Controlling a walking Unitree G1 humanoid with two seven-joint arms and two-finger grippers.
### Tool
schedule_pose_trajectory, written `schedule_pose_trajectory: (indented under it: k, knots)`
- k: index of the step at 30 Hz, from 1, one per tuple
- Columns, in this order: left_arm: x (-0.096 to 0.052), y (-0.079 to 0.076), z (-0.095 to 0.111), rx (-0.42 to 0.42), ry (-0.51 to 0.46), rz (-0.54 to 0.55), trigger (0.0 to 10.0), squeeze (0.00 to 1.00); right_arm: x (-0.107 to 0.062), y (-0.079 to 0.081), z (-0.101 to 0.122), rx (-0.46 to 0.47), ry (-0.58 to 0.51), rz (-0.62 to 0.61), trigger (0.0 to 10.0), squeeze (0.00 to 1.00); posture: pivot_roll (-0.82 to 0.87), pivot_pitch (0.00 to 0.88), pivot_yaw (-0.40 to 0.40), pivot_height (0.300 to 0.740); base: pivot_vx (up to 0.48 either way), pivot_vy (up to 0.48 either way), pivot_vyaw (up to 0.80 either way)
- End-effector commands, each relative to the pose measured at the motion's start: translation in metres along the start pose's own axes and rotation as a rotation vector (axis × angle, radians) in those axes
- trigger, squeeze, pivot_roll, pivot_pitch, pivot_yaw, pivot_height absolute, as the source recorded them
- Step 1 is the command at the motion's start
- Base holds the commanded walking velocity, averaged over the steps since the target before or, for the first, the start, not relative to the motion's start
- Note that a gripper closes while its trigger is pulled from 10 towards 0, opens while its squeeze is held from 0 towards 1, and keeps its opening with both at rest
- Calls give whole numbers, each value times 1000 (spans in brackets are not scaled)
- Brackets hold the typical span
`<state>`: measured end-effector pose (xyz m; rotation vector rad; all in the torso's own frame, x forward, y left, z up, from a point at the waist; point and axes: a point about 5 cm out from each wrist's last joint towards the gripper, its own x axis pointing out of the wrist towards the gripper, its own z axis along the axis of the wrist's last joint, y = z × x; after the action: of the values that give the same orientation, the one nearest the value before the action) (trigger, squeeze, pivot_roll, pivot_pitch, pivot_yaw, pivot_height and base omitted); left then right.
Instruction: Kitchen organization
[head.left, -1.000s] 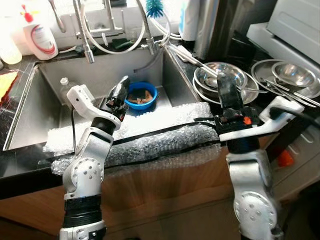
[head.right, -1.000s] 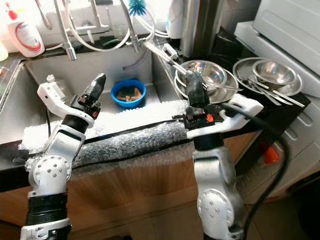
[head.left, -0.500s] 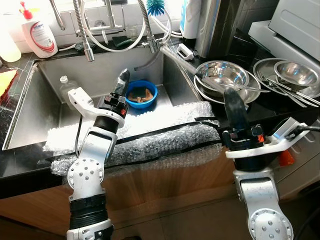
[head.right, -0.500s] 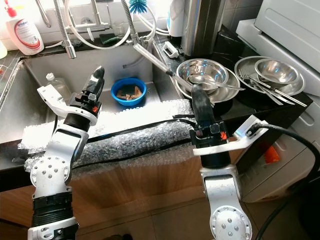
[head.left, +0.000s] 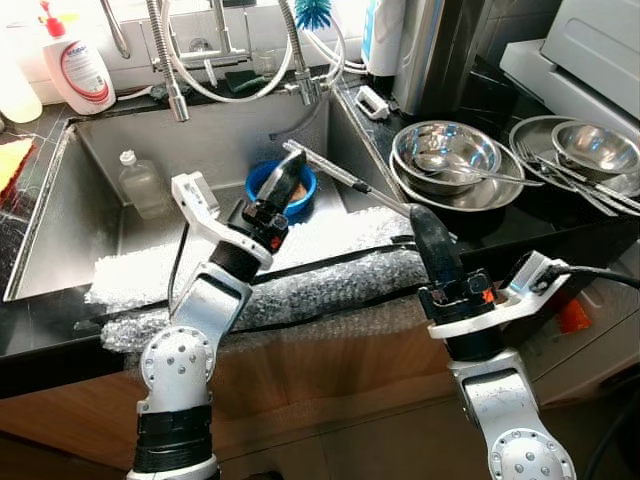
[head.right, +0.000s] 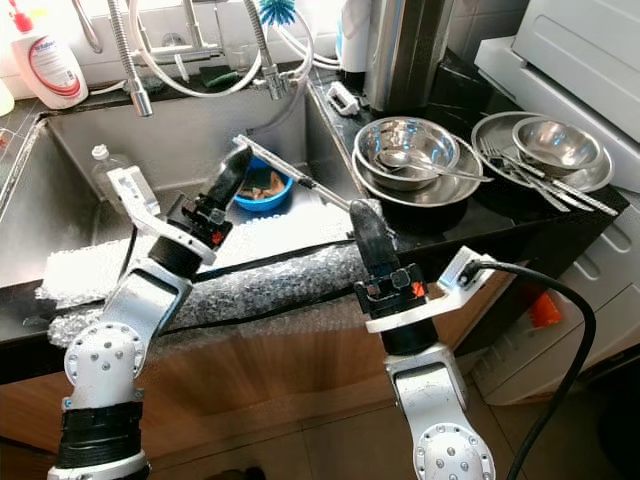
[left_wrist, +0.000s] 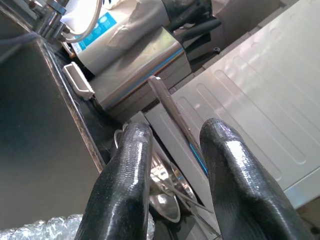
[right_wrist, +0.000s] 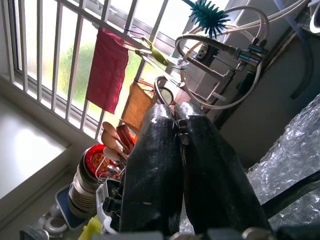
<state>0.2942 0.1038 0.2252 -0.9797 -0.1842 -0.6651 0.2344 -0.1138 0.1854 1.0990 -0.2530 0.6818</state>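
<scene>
You are looking down at a stainless steel sink (head.left: 95, 190) set in a black tabletop (head.left: 560, 235), its front edge padded with a strip of clear bubble wrap (head.left: 310, 285). A long thin metal rod-like utensil (head.left: 335, 178) lies in the air over the sink's right front corner, its long axis running from the round blue plastic bowl (head.left: 262, 183) in the basin toward the tabletop's front right. Your left gripper (head.left: 285, 190) sits at the rod's upper end; in the left wrist view its black fingers (left_wrist: 125, 175) are spread with the rod between them, not clearly touching either. Your right gripper (head.left: 418, 222) points up beside the rod's lower end, above the bubble wrap, and its fingers (right_wrist: 155, 160) are pressed together; whether they pinch the rod cannot be told. The rod therefore lies directly between the left fingers, so the left arm looks the better placed to close on it. To the right on the tabletop, well apart, stand stacked shiny steel bowls (head.left: 445, 150) with a spoon.
</scene>
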Motion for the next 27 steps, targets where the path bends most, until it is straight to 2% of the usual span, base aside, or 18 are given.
schedule_pose_trajectory:
  k: [1, 9, 13, 23, 24, 25, 26, 27]
  knots:
    - [-1, -5, 2, 31, 0, -20, 10000, 0, 0, 3, -4, 13, 20, 19, 10000, 0, -19, 81, 40, 740, 0, 0, 0]
    - [-2, -5, 1, 37, 1, -22, 10000, 0, 0, 2, -4, 13, 21, 21, 10000, 0, -19, 81, 40, 740, 0, 0, 0]
    - [4, -2, 7, 12, -53, 11, 10000, 0, 2, 9, -16, 17, 117, 73, 10000, 0, -17, 103, 32, 740, 0, 0, 0]
    - [5, -3, 8, -3, -73, 7, 10000, 0, 0, 10, -21, 16, 157, 83, 10000, 0, -17, 108, 30, 740, 0, 0, 0]
    - [6, -3, 9, -6, -79, 10, 5373, 0, 0, 10, -22, 8, 167, 85, 10000, 0, -18, 109, 29, 740, 0, 0, 0]
    - [6, -3, 9, -5, -79, 11, 5373, 0, 0, 10, -22, 6, 167, 85, 10000, 0, -18, 109, 29, 740, 0, 0, 0]
    - [5, -2, 9, -5, -80, 15, 0, 0, 0, 10, -22, 5, 165, 84, 10000, 0, -16, 109, 29, 740, 0, 0, 0]
    - [5, -1, 9, -6, -81, 18, 0, 0, 0, 10, -22, 4, 164, 83, 10000, 0, -16, 109, 29, 740, 0, 0, 0]
